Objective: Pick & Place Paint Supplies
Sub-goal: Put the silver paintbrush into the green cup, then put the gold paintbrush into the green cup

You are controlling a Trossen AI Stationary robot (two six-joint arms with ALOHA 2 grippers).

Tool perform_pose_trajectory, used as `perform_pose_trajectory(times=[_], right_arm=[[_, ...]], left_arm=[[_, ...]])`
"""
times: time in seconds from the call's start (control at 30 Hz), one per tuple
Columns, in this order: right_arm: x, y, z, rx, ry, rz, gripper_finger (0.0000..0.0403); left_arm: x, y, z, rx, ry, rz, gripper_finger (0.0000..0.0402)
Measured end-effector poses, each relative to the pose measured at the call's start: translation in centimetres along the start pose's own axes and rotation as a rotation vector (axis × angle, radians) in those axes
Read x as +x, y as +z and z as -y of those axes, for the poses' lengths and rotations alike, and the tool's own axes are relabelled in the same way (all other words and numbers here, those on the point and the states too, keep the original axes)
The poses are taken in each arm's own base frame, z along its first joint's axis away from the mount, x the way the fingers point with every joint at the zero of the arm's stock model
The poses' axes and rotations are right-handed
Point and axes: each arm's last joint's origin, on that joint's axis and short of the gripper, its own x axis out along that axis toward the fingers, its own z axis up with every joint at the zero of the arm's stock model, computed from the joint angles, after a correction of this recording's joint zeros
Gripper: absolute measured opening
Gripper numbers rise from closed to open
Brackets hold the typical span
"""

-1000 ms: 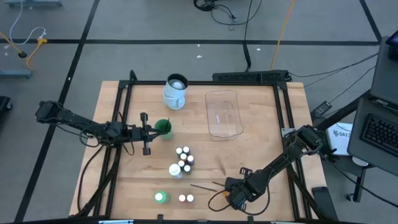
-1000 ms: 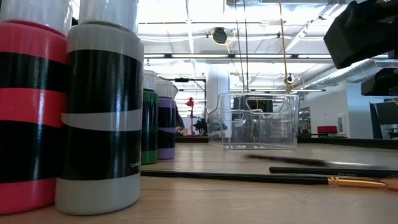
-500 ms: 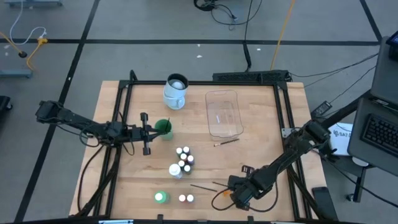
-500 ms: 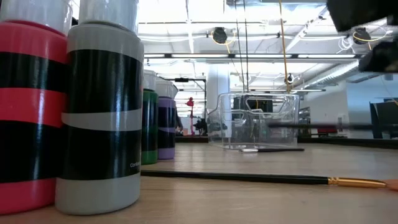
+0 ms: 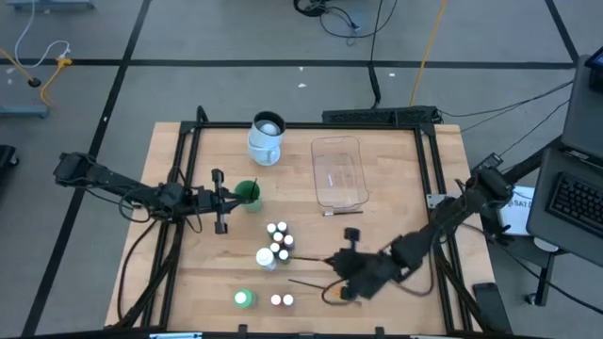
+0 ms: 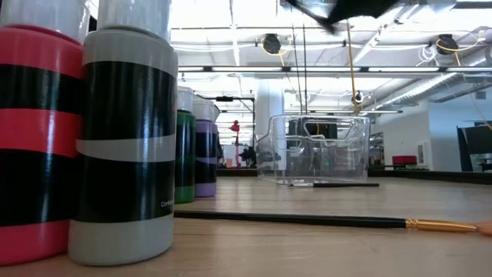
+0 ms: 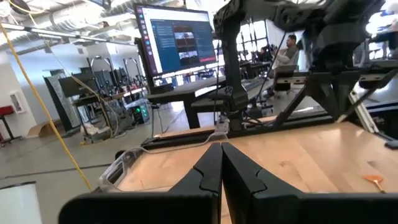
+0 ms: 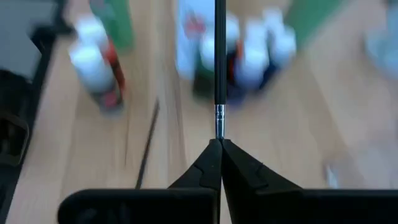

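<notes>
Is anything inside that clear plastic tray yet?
No. The tray looks empty from above. One thin brush lies on the table just outside its near edge; nothing appears hidden through its clear walls.

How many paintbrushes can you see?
3. One brush lies beside the clear tray, one lies near the table's front edge, one is pinched in the right gripper. Others may be hidden.

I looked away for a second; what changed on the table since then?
The right gripper, shut on a dark brush, swung from the near right corner toward the paint bottles. A second brush now lies beside the clear tray. The left gripper and bottles stayed put.
</notes>
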Motion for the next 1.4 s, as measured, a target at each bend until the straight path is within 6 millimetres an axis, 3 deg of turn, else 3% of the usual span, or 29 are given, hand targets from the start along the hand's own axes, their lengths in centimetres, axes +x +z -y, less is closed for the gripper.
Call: perform_pose_trajectory(times=[0.17,0.33,0.5,0.63,1.0,1.4], right_arm=[[2.8,0.1,3.5,-0.124,0.048,0.239,0.0001],[4.9,-2.4,8.4,-0.156,0.087,0.412,0.0001],[5.6,-4.6,12.7,-0.150,0.112,0.528,0.0001],[5.8,-4.6,14.8,-0.165,0.144,0.582,0.0000],[5.4,-4.0,15.0,-0.202,0.232,0.663,0.0000],[5.7,-5.4,12.8,-0.131,0.335,0.495,0.0000]], left_arm=[[0.0,0.0,0.0,0.004,0.000,-0.001,0.0010],[0.0,-0.1,0.0,0.008,0.008,-0.013,0.0010],[0.0,-0.1,-0.1,0.001,0.021,-0.016,0.0010],[0.0,0.1,-0.2,-0.046,0.068,-0.011,0.0010],[0.7,1.3,-0.2,-0.136,0.022,0.000,0.0010],[0.7,1.4,0.4,-0.196,-0.055,-0.017,0.0010]])
